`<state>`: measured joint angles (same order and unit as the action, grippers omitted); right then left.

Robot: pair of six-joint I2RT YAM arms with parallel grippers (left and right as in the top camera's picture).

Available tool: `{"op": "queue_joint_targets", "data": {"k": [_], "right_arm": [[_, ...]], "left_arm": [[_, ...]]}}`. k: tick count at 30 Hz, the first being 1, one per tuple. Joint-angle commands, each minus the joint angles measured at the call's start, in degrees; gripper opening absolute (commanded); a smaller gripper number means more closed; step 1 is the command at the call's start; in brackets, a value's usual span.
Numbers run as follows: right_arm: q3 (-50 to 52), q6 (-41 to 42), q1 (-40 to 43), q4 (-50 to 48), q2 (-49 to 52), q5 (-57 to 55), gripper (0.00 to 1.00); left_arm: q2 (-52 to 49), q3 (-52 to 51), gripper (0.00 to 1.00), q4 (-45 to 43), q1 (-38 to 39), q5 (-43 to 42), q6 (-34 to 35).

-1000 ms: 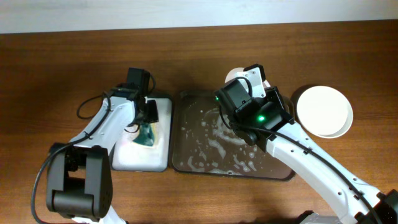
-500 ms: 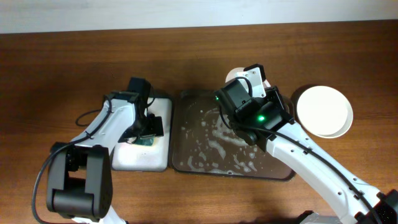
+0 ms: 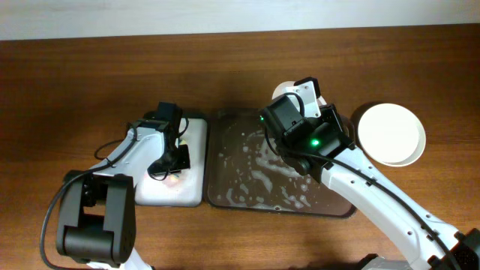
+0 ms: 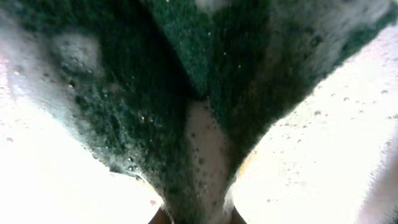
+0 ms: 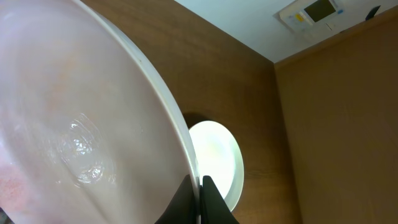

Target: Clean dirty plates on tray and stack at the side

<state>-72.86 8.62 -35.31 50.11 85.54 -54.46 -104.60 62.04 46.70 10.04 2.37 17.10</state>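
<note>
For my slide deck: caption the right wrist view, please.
Right tool grips a wet white plate by its rim, a second plate lying beyond.

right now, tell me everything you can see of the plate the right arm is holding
The plate is round, white and glossy, perhaps ceramic, with a thin raised rim. It is held tilted steeply, almost on edge, with the right gripper pinching its rim. Its face is wet, with clear droplets and a faint pinkish smear low on the left. From overhead only a small arc shows behind the gripper, near the far edge of the tray.
</note>
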Motion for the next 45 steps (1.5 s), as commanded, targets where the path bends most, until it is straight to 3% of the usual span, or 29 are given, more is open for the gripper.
{"op": "queue_joint_targets", "data": {"k": [1, 2, 6, 13, 17, 20, 27, 32, 36, 40, 41, 42, 43, 45], "right_arm": [[-1.9, 0.9, -0.3, -0.4, -1.3, -2.9, 0.04], [-2.6, 0.9, -0.3, -0.4, -1.6, -2.9, 0.04], [-4.3, 0.8, -0.3, -0.7, -1.9, -4.9, 0.04], [-5.1, 0.7, -0.3, -0.8, -2.2, -11.7, 0.04], [-5.1, 4.8, 2.1, 0.1, -2.7, 3.3, 0.04], [-5.1, 10.1, 9.7, 1.2, -2.7, 15.9, 0.04], [-5.0, 11.6, 41.9, 2.8, -1.8, 47.0, 0.04], [-3.6, 11.6, 59.5, 3.8, 2.9, 53.7, 0.04], [-3.3, 11.6, 67.7, 3.4, 9.9, 57.8, 0.04], [-3.3, 11.6, 70.3, 1.6, 14.5, 62.3, 0.04], [-3.3, 11.6, 70.2, 1.3, 15.1, 62.3, 0.09], [-3.3, 11.6, 70.2, 0.5, 15.2, 63.2, 0.38], [-3.3, 11.6, 70.1, -0.1, 15.2, 65.0, 0.61], [-3.3, 9.0, 70.1, -1.3, 15.1, 72.5, 0.8]], "left_arm": [[0.8, 1.9, 0.74, 2.8, 0.0, 0.0, -0.1], [1.4, 3.3, 0.86, 4.3, 0.0, 0.0, 0.0], [5.3, 6.3, 1.0, 6.3, 0.0, 0.0, 0.0], [11.7, 6.5, 0.99, 5.8, 0.0, 0.0, 0.0], [11.7, 6.5, 0.99, 5.9, 0.0, 0.0, 0.0], [11.7, 6.5, 0.99, 5.9, 0.0, 0.0, 0.0], [11.7, 6.5, 0.99, 5.9, 0.0, 0.0, 0.0], [11.7, 6.5, 1.0, 5.9, 0.0, 0.0, 0.0], [11.7, 6.5, 1.0, 5.9, 0.0, 0.0, 0.0], [11.7, 6.5, 0.99, 5.9, 0.0, 0.0, 0.0], [11.7, 6.5, 0.99, 5.9, 0.0, 0.0, 0.0], [11.7, 6.5, 1.0, 5.8, 0.0, 0.0, 0.0], [11.7, 6.5, 1.0, 5.8, 0.0, 0.0, 0.0], [11.7, 6.5, 0.99, 5.5, 0.0, 0.0, 0.2]]}}
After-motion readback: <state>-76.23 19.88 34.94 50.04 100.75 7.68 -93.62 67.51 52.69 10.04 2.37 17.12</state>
